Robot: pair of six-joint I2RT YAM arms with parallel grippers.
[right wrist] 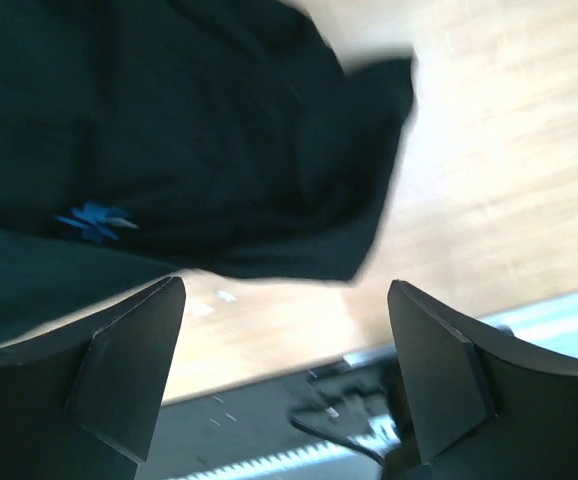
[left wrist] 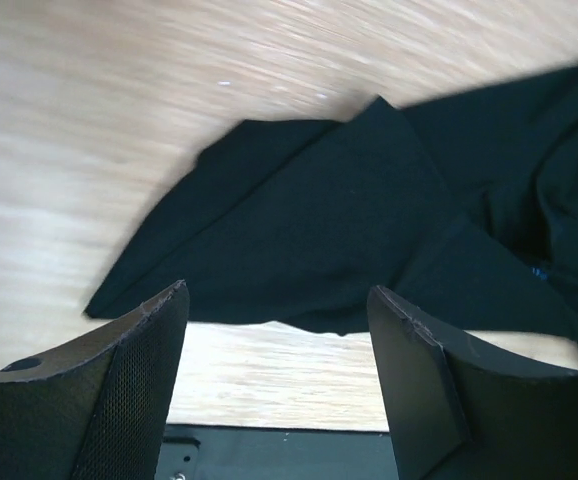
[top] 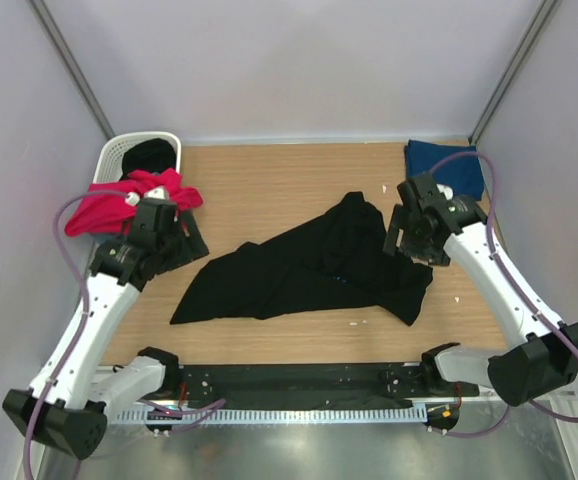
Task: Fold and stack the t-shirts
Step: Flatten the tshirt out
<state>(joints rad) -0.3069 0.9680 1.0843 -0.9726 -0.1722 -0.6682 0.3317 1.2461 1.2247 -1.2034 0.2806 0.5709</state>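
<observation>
Big black shirt lies rumpled, not yet spread. L gripper & R gripper flank it, both wide open, empty. Prob. poised to take opposite edges.

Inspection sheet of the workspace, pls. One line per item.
Surface: wooden table, a few white specks near the front.
Job's things: black shirt crumpled mid-table, unfolded; magenta shirt bunched at the left by the basket; navy shirt at the far right corner, looks folded.
Clutter: white basket in the far left corner, dark cloth inside.
Grippers: left gripper open, empty, at the black shirt's left end; right gripper open, empty, at its right side.
Cables: purple cables looping along both arms.
Surroundings: plain pale walls.
</observation>
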